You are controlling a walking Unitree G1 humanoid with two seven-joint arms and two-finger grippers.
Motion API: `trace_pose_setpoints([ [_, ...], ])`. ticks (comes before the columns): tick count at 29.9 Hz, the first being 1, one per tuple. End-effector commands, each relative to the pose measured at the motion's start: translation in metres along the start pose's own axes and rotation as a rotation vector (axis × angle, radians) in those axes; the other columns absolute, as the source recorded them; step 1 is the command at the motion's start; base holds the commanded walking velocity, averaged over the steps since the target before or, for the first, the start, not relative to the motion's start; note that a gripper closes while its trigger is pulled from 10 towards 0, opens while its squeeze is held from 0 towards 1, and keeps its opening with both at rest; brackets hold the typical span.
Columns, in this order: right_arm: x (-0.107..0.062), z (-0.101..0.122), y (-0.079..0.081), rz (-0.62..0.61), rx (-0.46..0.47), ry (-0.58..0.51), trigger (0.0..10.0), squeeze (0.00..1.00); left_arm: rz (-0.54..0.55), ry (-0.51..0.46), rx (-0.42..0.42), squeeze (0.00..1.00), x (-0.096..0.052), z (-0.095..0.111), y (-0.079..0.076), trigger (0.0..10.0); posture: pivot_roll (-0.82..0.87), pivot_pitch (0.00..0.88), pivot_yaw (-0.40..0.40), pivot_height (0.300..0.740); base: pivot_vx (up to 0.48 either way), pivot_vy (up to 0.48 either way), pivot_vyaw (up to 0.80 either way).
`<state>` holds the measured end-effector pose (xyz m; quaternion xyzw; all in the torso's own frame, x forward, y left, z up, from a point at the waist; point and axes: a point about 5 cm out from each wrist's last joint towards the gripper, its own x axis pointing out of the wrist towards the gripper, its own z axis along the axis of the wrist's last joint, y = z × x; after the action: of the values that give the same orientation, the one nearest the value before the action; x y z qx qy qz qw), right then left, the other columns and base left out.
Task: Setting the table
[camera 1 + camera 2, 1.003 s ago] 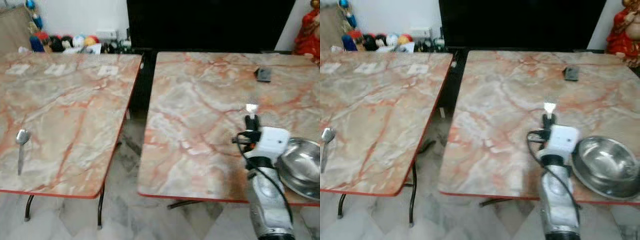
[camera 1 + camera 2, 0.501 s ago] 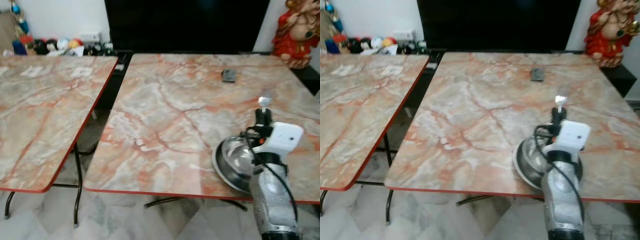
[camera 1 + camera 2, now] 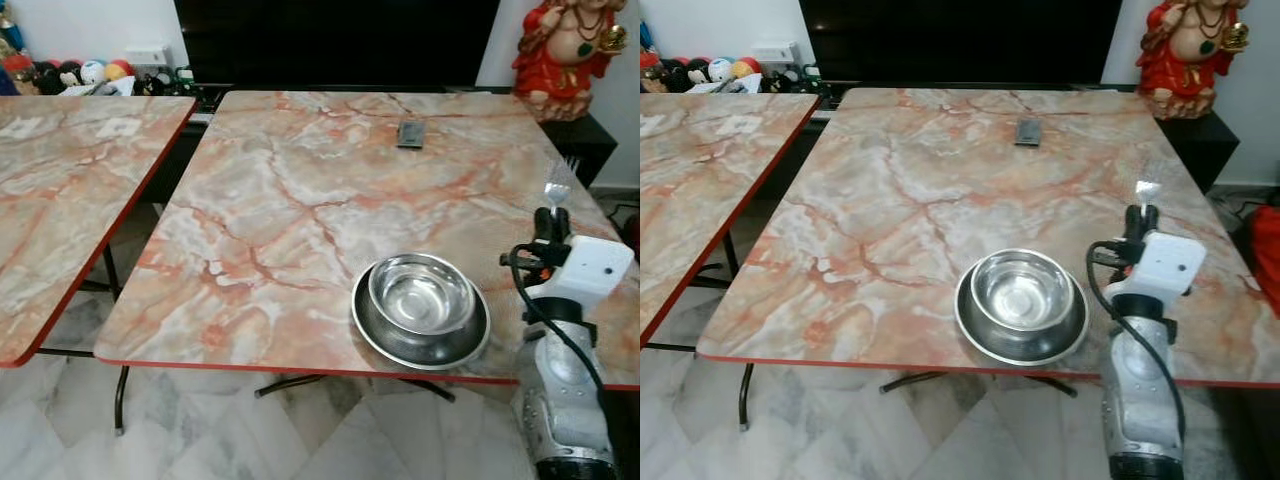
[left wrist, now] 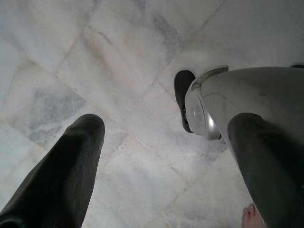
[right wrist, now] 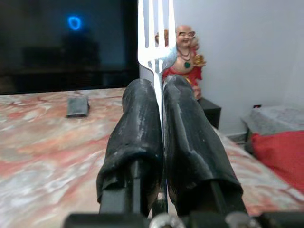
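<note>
1. The right arm rises at the near right edge of the marble counter (image 3: 280, 200), its white wrist housing above the silver forearm. The right claw (image 5: 160, 121) is pressed tight on a fork (image 5: 157, 42), which lies nearly level with its tines beyond the black fingers (image 5: 137, 128).
2. The left claw (image 4: 161, 156) hangs idle over the pale marble floor (image 4: 118, 71), fingers spread wide with nothing between them. One of the robot's feet shows below it, and a person's bare toes (image 4: 251, 217) sit at the edge of the left wrist view.
3. Just left of the right arm, near the front edge of the counter, a steel bowl (image 3: 421, 293) rests inside a wider steel plate (image 3: 380, 335). The fork is held in the air to the right of them, apart from both.
4. The middle of the counter lies bare between the plate and the far side.
5. Near the far edge lies a small dark flat object (image 3: 411, 133); what it is cannot be told.
6. A second marble counter (image 3: 60, 190) stands to the left, separated by a gap with floor and metal legs below.
7. Beyond the far right corner a red figurine (image 3: 562, 45) stands on a dark stand. A large black screen (image 3: 330, 40) spans the back wall, and colourful toys (image 3: 75, 75) are heaped at far left.
</note>
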<state>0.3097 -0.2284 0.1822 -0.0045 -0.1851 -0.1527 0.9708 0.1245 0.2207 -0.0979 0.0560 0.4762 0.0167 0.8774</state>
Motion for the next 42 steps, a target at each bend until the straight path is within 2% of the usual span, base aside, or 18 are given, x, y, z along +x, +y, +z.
trace_pose_setpoints([
  [1, 0.004, -0.002, -0.007, -0.031, -0.026, 0.023, 10.0, 0.00, -0.024, 0.038, 0.019, 0.00, -0.002, -0.010, -0.003, 10.0, -0.04, 0.110, 0.003, 0.740, 0.000, 0.000, 0.00],
  [6, 0.010, -0.005, -0.023, -0.050, -0.088, 0.070, 10.0, 0.00, -0.026, 0.041, 0.018, 0.00, -0.003, -0.011, -0.004, 10.0, -0.04, 0.103, -0.003, 0.740, 0.000, 0.000, 0.00],
  [10, 0.011, -0.004, -0.026, -0.036, -0.089, 0.063, 10.0, 0.00, -0.026, 0.042, 0.019, 0.00, -0.003, -0.011, -0.004, 10.0, -0.04, 0.102, -0.002, 0.740, 0.000, 0.000, 0.00],
  [11, 0.013, -0.005, -0.029, -0.030, -0.080, 0.084, 10.0, 0.00, -0.027, 0.042, 0.019, 0.00, -0.003, -0.012, -0.005, 10.0, -0.04, 0.101, -0.002, 0.740, 0.000, 0.000, 0.00],
  [12, 0.016, -0.012, -0.035, -0.004, -0.076, 0.155, 10.0, 0.00, -0.029, 0.041, 0.021, 0.00, -0.003, -0.012, -0.005, 10.0, -0.04, 0.101, -0.001, 0.740, 0.000, 0.000, 0.00],
  [14, 0.017, -0.015, -0.036, 0.034, -0.068, 0.174, 10.0, 0.00, -0.029, 0.042, 0.024, 0.00, -0.003, -0.012, -0.006, 10.0, -0.05, 0.096, -0.003, 0.740, 0.000, 0.000, 0.00],
  [16, 0.015, -0.028, -0.036, 0.089, -0.090, 0.248, 10.0, 0.00, -0.031, 0.045, 0.025, 0.00, -0.003, -0.012, -0.008, 10.0, -0.05, 0.090, -0.002, 0.740, 0.000, 0.000, 0.00],
  [18, 0.014, -0.033, -0.036, 0.093, -0.098, 0.278, 10.0, 0.00, -0.033, 0.046, 0.026, 0.00, -0.003, -0.013, -0.009, 10.0, -0.05, 0.089, -0.002, 0.740, 0.000, 0.000, 0.00],
  [20, 0.011, -0.045, -0.040, 0.077, -0.126, 0.357, 10.0, 0.00, -0.033, 0.050, 0.027, 0.00, -0.003, -0.013, -0.009, 10.0, -0.04, 0.085, 0.000, 0.740, 0.000, 0.000, 0.00],
  [21, 0.010, -0.049, -0.041, 0.066, -0.103, 0.380, 10.0, 0.00, -0.032, 0.052, 0.027, 0.00, -0.002, -0.013, -0.008, 10.0, -0.04, 0.083, 0.001, 0.740, 0.000, 0.000, 0.00],
  [22, 0.010, -0.049, -0.041, 0.066, -0.103, 0.380, 10.0, 0.00, -0.032, 0.052, 0.027, 0.00, -0.002, -0.013, -0.008, 10.0, -0.04, 0.083, 0.001, 0.740, 0.000, 0.000, 0.00],
  [25, 0.005, -0.062, -0.034, 0.102, -0.004, 0.460, 10.0, 0.00, -0.030, 0.054, 0.027, 0.00, -0.002, -0.012, -0.007, 10.0, -0.05, 0.084, 0.006, 0.740, 0.000, 0.000, 0.00],
  [27, 0.000, -0.072, -0.031, 0.117, 0.001, 0.518, 10.0, 0.00, -0.030, 0.066, 0.029, 0.00, -0.005, -0.019, -0.004, 10.0, -0.04, 0.088, 0.008, 0.740, 0.000, 0.000, 0.00],
  [30, 0.000, -0.074, -0.029, 0.120, 0.026, 0.522, 10.0, 0.00, -0.026, 0.076, 0.025, 0.00, -0.009, -0.027, 0.001, 10.0, -0.04, 0.091, 0.009, 0.740, 0.000, 0.000, 0.00],
  [34, 0.001, -0.080, -0.029, 0.143, -0.030, 0.559, 10.0, 0.00, -0.022, 0.091, 0.029, 0.00, -0.016, -0.040, 0.010, 10.0, -0.04, 0.096, 0.012, 0.740, 0.000, 0.000, 0.00],
  [37, 0.002, -0.081, -0.032, 0.129, -0.025, 0.556, 10.0, 0.00, -0.017, 0.100, 0.029, 0.00, -0.020, -0.048, 0.014, 10.0, -0.04, 0.096, 0.012, 0.740, 0.000, 0.000, 0.00],
  [41, 0.004, -0.082, -0.031, 0.127, -0.009, 0.564, 10.0, 0.00, -0.015, 0.094, 0.030, 0.00, -0.018, -0.044, 0.016, 10.0, -0.03, 0.102, 0.017, 0.740, 0.000, 0.000, 0.00],
  [42, 0.005, -0.083, -0.028, 0.133, 0.002, 0.566, 10.0, 0.00, -0.022, 0.085, 0.032, 0.00, -0.015, -0.039, 0.009, 10.0, -0.03, 0.107, 0.020, 0.740, 0.000, 0.000, 0.00],
])
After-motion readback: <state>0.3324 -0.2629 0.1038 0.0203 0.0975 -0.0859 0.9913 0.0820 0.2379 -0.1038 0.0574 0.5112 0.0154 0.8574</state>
